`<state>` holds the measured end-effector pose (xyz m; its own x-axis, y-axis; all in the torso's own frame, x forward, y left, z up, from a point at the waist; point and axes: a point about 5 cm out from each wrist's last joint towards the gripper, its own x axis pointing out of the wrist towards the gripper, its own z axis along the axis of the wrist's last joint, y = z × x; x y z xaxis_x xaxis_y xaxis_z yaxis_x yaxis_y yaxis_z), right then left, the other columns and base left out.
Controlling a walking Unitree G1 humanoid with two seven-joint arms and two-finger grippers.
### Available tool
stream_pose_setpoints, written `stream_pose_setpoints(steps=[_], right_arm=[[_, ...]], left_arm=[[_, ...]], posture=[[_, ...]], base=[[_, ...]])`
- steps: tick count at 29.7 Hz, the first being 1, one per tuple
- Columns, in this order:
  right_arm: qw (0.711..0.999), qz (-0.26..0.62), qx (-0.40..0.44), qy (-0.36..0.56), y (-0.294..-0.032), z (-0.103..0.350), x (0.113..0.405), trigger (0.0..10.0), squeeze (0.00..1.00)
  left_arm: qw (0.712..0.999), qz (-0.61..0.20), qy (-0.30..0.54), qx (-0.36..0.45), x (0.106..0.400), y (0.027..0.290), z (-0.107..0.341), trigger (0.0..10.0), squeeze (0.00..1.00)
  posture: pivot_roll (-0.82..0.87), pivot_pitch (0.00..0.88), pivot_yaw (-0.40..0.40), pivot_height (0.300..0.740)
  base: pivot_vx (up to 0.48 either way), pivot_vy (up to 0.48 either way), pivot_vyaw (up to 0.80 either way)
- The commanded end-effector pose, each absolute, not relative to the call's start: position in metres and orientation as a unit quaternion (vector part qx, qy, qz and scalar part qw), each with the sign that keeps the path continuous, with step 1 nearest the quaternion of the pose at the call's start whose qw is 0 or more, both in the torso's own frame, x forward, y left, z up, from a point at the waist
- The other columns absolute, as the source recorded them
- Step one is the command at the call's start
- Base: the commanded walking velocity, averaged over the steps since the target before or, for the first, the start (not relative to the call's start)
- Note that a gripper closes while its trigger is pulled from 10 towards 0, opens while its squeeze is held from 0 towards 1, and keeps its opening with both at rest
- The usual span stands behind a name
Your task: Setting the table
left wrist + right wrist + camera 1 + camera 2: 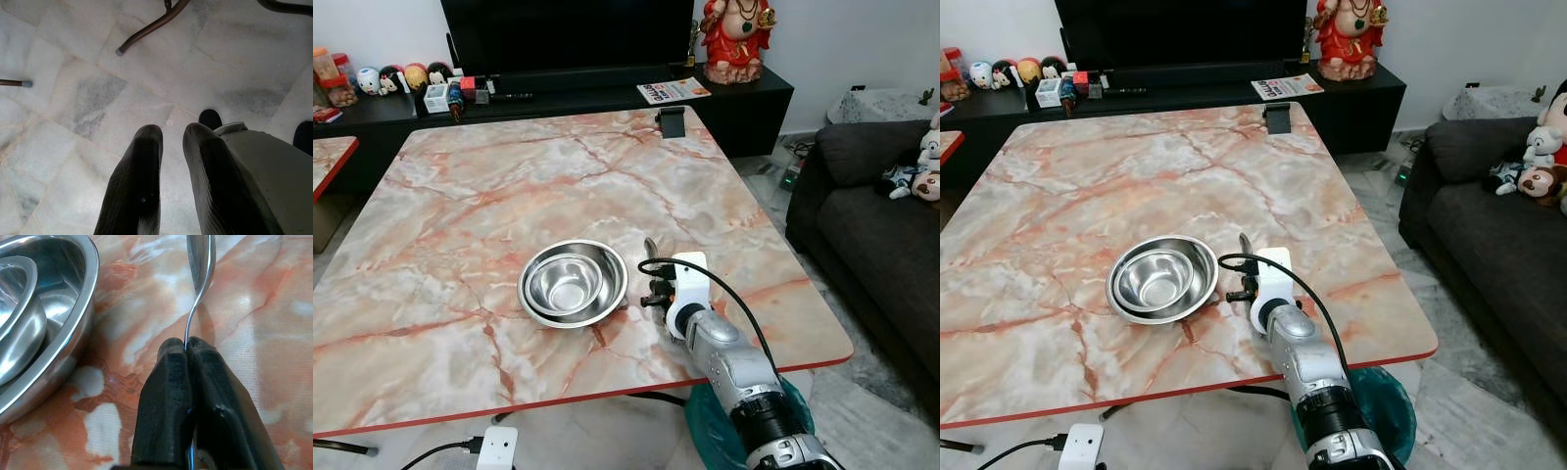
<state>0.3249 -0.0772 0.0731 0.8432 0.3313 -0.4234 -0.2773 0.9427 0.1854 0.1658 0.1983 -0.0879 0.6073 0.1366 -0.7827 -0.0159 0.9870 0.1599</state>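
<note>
Right gripper [186, 343] with its two black fingers [164, 396] pressed together on the thin handle of a metal spoon [200, 259], held over the marble table [509, 186] just beside two nested steel bowls [573, 282]. Left gripper [171, 134] hangs above the tiled floor [73, 88], fingers slightly apart, holding nothing.
</note>
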Motion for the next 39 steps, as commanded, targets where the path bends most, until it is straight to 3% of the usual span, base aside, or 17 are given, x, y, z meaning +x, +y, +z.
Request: stream_pose_setpoints(steps=[1,14,15,16,17,19,21,22,23,24,33,34,35,38,39], right_arm=[[0.959,0.163,0.054,0.225,-0.0751,0.0787,0.3264,10.0,0.00],[0.958,0.166,0.044,0.228,-0.0758,0.0795,0.3264,10.0,0.00],[0.958,0.166,0.043,0.228,-0.0756,0.0797,0.3265,10.0,0.63],[0.958,0.167,0.043,0.228,-0.0756,0.0797,0.3265,10.0,0.63],[0.958,0.167,0.043,0.228,-0.0756,0.0797,0.3266,10.0,0.80],[0.958,0.166,0.042,0.228,-0.0756,0.0797,0.3268,10.0,0.85],[0.959,0.166,0.040,0.228,-0.0749,0.0801,0.3271,10.0,0.80],[0.959,0.166,0.038,0.229,-0.0747,0.0803,0.3271,10.0,0.08],[0.959,0.166,0.036,0.229,-0.0745,0.0803,0.3271,10.0,0.08],[0.959,0.165,0.033,0.229,-0.0745,0.0802,0.3271,10.0,0.00],[0.961,0.158,0.018,0.225,-0.0764,0.0821,0.3281,10.0,0.00],[0.963,0.152,0.017,0.224,-0.0776,0.0826,0.3287,10.0,0.25],[0.963,0.149,0.017,0.223,-0.0782,0.0830,0.3290,10.0,1.00],[0.964,0.148,0.000,0.219,-0.0790,0.0841,0.3298,10.0,1.00],[0.966,0.145,-0.017,0.213,-0.0798,0.0853,0.3305,10.0,0.00]], left_arm=[[0.891,0.052,0.447,0.065,0.1634,0.2012,-0.0888,10.0,0.00],[0.890,0.053,0.448,0.063,0.1635,0.2001,-0.0890,10.0,0.00],[0.890,0.053,0.448,0.063,0.1634,0.2001,-0.0890,10.0,0.00],[0.890,0.053,0.448,0.063,0.1633,0.2001,-0.0890,10.0,0.00],[0.890,0.053,0.448,0.063,0.1633,0.2001,-0.0891,10.0,0.00],[0.890,0.054,0.448,0.063,0.1630,0.2002,-0.0891,10.0,0.00],[0.890,0.055,0.448,0.063,0.1625,0.2005,-0.0893,10.0,0.00],[0.890,0.055,0.448,0.063,0.1625,0.2006,-0.0893,10.0,0.00],[0.890,0.055,0.448,0.063,0.1624,0.2007,-0.0893,10.0,0.00],[0.890,0.055,0.448,0.063,0.1623,0.2007,-0.0893,10.0,0.00],[0.891,0.055,0.447,0.062,0.1629,0.2020,-0.0888,10.0,0.00],[0.891,0.055,0.447,0.062,0.1632,0.2020,-0.0887,10.0,0.00],[0.891,0.055,0.447,0.062,0.1633,0.2021,-0.0887,10.0,0.00],[0.891,0.055,0.447,0.062,0.1633,0.2026,-0.0886,10.0,0.00],[0.891,0.055,0.447,0.063,0.1633,0.2030,-0.0885,10.0,0.00]], posture=[[0.01,0.033,0.029,0.740],[0.01,0.030,0.023,0.740],[0.01,0.030,0.023,0.740],[0.01,0.030,0.023,0.740],[0.01,0.029,0.022,0.740],[0.01,0.030,0.022,0.740],[0.01,0.030,0.022,0.740],[0.01,0.029,0.023,0.740],[0.01,0.029,0.023,0.740],[0.01,0.029,0.023,0.740],[0.01,0.029,0.027,0.740],[0.01,0.029,0.028,0.740],[0.02,0.029,0.029,0.740],[0.01,0.029,0.032,0.740],[0.01,0.029,0.033,0.740]], base=[[0.000,0.000,0.00],[0.000,0.000,0.00],[0.000,0.000,0.00],[0.000,0.000,0.00],[0.000,0.000,0.00],[0.000,0.000,0.00],[0.000,0.000,0.00],[0.000,0.000,0.00],[0.000,0.000,0.00],[0.000,0.000,0.00],[0.000,0.000,0.00],[0.000,0.000,0.00],[0.000,0.000,0.00],[0.000,0.000,0.00],[0.000,0.000,0.00]])
